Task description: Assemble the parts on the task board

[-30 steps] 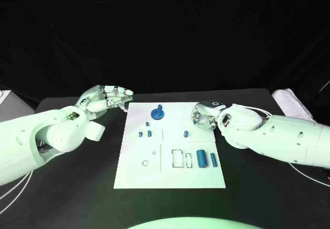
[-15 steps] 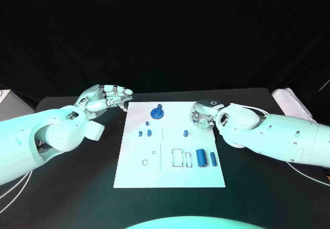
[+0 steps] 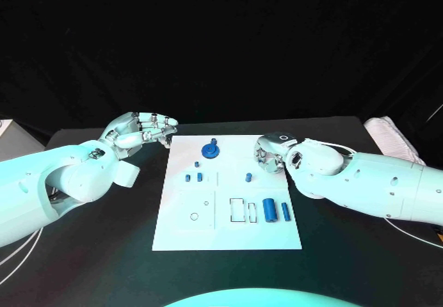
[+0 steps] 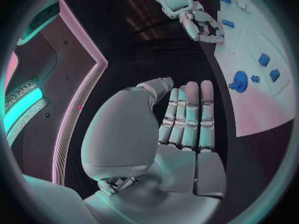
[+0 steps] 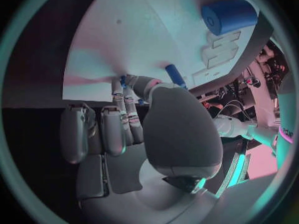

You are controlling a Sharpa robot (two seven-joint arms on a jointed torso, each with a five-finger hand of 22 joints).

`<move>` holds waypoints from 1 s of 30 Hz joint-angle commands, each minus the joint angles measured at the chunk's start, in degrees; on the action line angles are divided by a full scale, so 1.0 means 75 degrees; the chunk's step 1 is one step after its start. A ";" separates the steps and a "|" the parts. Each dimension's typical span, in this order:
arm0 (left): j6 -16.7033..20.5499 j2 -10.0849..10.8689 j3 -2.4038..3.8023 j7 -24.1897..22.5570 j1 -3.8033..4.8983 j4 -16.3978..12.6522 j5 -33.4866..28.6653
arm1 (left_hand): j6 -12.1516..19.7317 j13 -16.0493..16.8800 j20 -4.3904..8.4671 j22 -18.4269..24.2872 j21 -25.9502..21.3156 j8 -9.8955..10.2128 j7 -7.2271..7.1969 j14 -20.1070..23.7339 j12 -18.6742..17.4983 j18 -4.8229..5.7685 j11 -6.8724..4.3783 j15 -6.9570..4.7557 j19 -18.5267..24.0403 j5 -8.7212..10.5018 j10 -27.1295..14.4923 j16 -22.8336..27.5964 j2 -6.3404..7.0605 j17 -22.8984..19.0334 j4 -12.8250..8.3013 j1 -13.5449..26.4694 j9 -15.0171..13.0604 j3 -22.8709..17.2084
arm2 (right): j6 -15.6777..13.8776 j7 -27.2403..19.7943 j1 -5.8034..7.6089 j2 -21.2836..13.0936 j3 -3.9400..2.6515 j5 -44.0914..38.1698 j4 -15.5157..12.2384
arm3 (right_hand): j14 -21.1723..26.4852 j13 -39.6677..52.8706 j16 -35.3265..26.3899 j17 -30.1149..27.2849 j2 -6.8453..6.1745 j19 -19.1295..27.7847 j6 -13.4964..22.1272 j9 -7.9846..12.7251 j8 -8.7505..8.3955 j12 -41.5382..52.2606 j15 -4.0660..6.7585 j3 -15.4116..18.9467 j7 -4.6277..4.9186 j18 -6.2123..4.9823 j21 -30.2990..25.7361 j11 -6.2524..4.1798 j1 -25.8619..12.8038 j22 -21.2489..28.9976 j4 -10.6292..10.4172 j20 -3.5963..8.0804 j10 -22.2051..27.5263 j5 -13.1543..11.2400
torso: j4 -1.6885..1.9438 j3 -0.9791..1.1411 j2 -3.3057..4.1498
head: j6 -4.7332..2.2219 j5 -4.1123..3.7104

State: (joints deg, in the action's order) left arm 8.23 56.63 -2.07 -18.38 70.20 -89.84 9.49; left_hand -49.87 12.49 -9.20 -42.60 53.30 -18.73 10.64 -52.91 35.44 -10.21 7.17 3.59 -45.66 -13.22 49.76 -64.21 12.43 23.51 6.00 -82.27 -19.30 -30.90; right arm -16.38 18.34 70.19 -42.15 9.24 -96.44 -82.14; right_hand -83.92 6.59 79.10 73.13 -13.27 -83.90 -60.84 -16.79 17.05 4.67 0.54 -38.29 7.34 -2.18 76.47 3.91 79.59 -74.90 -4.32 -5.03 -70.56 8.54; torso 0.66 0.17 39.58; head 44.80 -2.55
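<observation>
The white task board lies mid-table. On it are a round blue part, small blue pieces, a thick blue cylinder and a thin one. My left hand hovers off the board's far left corner, its fingers straight and holding nothing. My right hand hangs over the board's far right edge, the thumb folded beside its fingers with a small blue piece between their tips. A small blue piece lies just past that thumb, and the thick cylinder beyond.
Empty slots and a small ring outline mark the board's near half. A white object sits at the table's right edge, and a pale box at its far left.
My right hand has drifted slightly left over the board's far right edge. The left hand and the other parts have stayed put.
</observation>
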 commanded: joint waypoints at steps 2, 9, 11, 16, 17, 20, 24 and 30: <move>-0.0064 -0.0007 0.0008 -0.0080 0.0004 -0.0026 -0.0014 | 0.0069 -0.0014 -0.0018 0.0012 -0.0043 -0.0047 0.0008 0.0039 0.0026 -0.0047 0.0014 -0.0007 -0.0056 0.0001 -0.0053 0.0059 -0.0010 -0.0016 -0.0031 -0.0081 -0.0007 0.0006 | -0.0032 0.0212 -0.0115 0.0029 0.0070 -0.0148 -0.0043 | -0.0351 -0.0046 -0.0027 -0.0002 0.0160 -0.0342 -0.0084 -0.0059 0.0057 -0.0043 0.0067 -0.0122 0.0011 -0.0070 0.0060 -0.0031 0.0028 -0.1142 0.0213 0.0057 -0.0136 0.0022 | 0.0003 0.0001 -0.0006 | -0.0012 -0.0012; -0.0066 -0.0013 0.0008 -0.0082 0.0003 -0.0024 -0.0009 | 0.0069 -0.0014 -0.0018 0.0012 -0.0043 -0.0047 0.0008 0.0039 0.0026 -0.0047 0.0014 -0.0007 -0.0056 0.0001 -0.0053 0.0059 -0.0010 -0.0016 -0.0031 -0.0081 -0.0007 0.0006 | -0.0659 0.0159 -0.0122 0.0002 0.0069 -0.0139 -0.0112 | -0.0358 -0.0109 -0.0006 0.0001 0.0278 -0.0358 -0.0094 -0.0136 0.0062 -0.0102 0.0081 -0.0403 0.0007 -0.0060 0.0102 -0.0040 -0.0010 -0.1173 0.0492 0.0077 -0.0255 0.0030 | 0.0010 0.0001 -0.0003 | -0.0027 -0.0008; -0.0066 -0.0011 0.0008 -0.0083 0.0003 -0.0024 -0.0009 | 0.0069 -0.0014 -0.0018 0.0012 -0.0043 -0.0047 0.0008 0.0039 0.0026 -0.0047 0.0014 -0.0007 -0.0056 0.0001 -0.0053 0.0059 -0.0010 -0.0016 -0.0031 -0.0081 -0.0007 0.0006 | -0.0819 0.0139 -0.0123 -0.0011 0.0067 -0.0129 -0.0135 | -0.0360 -0.0118 0.0001 0.0007 0.0286 -0.0359 -0.0096 -0.0147 0.0062 -0.0108 0.0081 -0.0438 0.0007 -0.0059 0.0105 -0.0041 -0.0029 -0.1176 0.0523 0.0078 -0.0266 0.0028 | 0.0008 0.0002 -0.0001 | -0.0031 -0.0003; -0.0064 -0.0009 0.0008 -0.0084 0.0003 -0.0011 -0.0008 | 0.0069 -0.0014 -0.0018 0.0012 -0.0043 -0.0047 0.0008 0.0039 0.0026 -0.0047 0.0014 -0.0007 -0.0056 0.0001 -0.0053 0.0059 -0.0010 -0.0016 -0.0031 -0.0081 -0.0007 0.0006 | -0.1153 0.0091 -0.0124 -0.0073 0.0055 -0.0092 -0.0210 | -0.0362 -0.0123 0.0006 0.0013 0.0287 -0.0362 -0.0100 -0.0153 0.0064 -0.0111 0.0081 -0.0453 0.0006 -0.0057 0.0116 -0.0041 -0.0042 -0.1182 0.0540 0.0079 -0.0273 0.0026 | 0.0003 -0.0001 -0.0003 | -0.0037 -0.0003; -0.0063 -0.0009 0.0008 -0.0085 0.0003 -0.0006 -0.0008 | 0.0069 -0.0014 -0.0018 0.0012 -0.0043 -0.0047 0.0008 0.0039 0.0026 -0.0047 0.0014 -0.0007 -0.0056 0.0001 -0.0053 0.0059 -0.0010 -0.0016 -0.0031 -0.0081 -0.0007 0.0006 | -0.1209 0.0083 -0.0124 -0.0090 0.0049 -0.0086 -0.0229 | -0.0362 -0.0123 0.0006 0.0013 0.0287 -0.0362 -0.0100 -0.0153 0.0064 -0.0111 0.0081 -0.0453 0.0006 -0.0057 0.0116 -0.0041 -0.0042 -0.1182 0.0540 0.0079 -0.0273 0.0026 | 0.0002 0.0000 -0.0005 | -0.0038 -0.0003; -0.0065 -0.0009 0.0008 -0.0083 0.0003 0.0012 -0.0008 | 0.0069 -0.0014 -0.0018 0.0012 -0.0043 -0.0047 0.0008 0.0039 0.0026 -0.0047 0.0014 -0.0007 -0.0056 0.0001 -0.0053 0.0059 -0.0010 -0.0016 -0.0031 -0.0081 -0.0007 0.0006 | -0.1369 0.0057 -0.0120 -0.0152 0.0028 -0.0043 -0.0297 | -0.0363 -0.0127 0.0010 0.0016 0.0286 -0.0365 -0.0106 -0.0159 0.0067 -0.0112 0.0081 -0.0463 0.0006 -0.0055 0.0127 -0.0042 -0.0054 -0.1188 0.0551 0.0080 -0.0279 0.0024 | -0.0003 0.0003 -0.0004 | -0.0044 0.0002; -0.0072 -0.0012 0.0008 -0.0075 0.0003 0.0039 -0.0008 | 0.0069 -0.0014 -0.0018 0.0012 -0.0043 -0.0047 0.0008 0.0039 0.0026 -0.0047 0.0014 -0.0007 -0.0056 0.0001 -0.0053 0.0059 -0.0010 -0.0016 -0.0031 -0.0081 -0.0007 0.0006 | -0.1627 0.0000 -0.0090 -0.0314 -0.0022 0.0107 -0.0488 | -0.0367 -0.0133 0.0021 0.0029 0.0289 -0.0370 -0.0114 -0.0171 0.0072 -0.0113 0.0082 -0.0482 0.0004 -0.0051 0.0145 -0.0044 -0.0080 -0.1198 0.0570 0.0081 -0.0295 0.0022 | -0.0001 0.0002 -0.0007 | -0.0040 0.0001; -0.0069 -0.0008 0.0008 -0.0070 0.0003 0.0060 -0.0008 | 0.0072 -0.0023 -0.0014 0.0016 -0.0048 -0.0049 0.0013 0.0030 0.0025 -0.0045 0.0019 -0.0006 -0.0070 -0.0001 -0.0058 0.0079 -0.0014 -0.0024 -0.0044 -0.0095 -0.0006 0.0017 | -0.1898 -0.0104 -0.0003 -0.0657 -0.0083 0.0352 -0.0954 | -0.0371 -0.0137 0.0034 0.0046 0.0293 -0.0372 -0.0114 -0.0175 0.0071 -0.0113 0.0083 -0.0492 0.0005 -0.0050 0.0153 -0.0043 -0.0093 -0.1202 0.0578 0.0081 -0.0302 0.0021 | -0.0002 -0.0002 -0.0008 | -0.0042 0.0019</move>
State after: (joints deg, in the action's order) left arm 8.23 56.61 -2.07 -18.36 70.20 -89.36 9.53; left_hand -49.66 12.37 -9.42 -42.53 53.30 -18.72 10.85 -52.91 35.43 -10.19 7.17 3.59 -45.88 -13.22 49.76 -63.98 12.21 23.38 6.00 -82.49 -19.30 -30.91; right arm -27.59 19.00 70.05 -46.67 8.68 -95.34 -88.33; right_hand -84.12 5.50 79.10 73.40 -11.66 -84.11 -61.22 -18.10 17.47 3.62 0.74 -41.73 7.35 -2.18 77.44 4.52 79.10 -74.94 -0.05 -4.82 -71.57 8.49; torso 0.65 0.17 39.55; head 44.48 -2.47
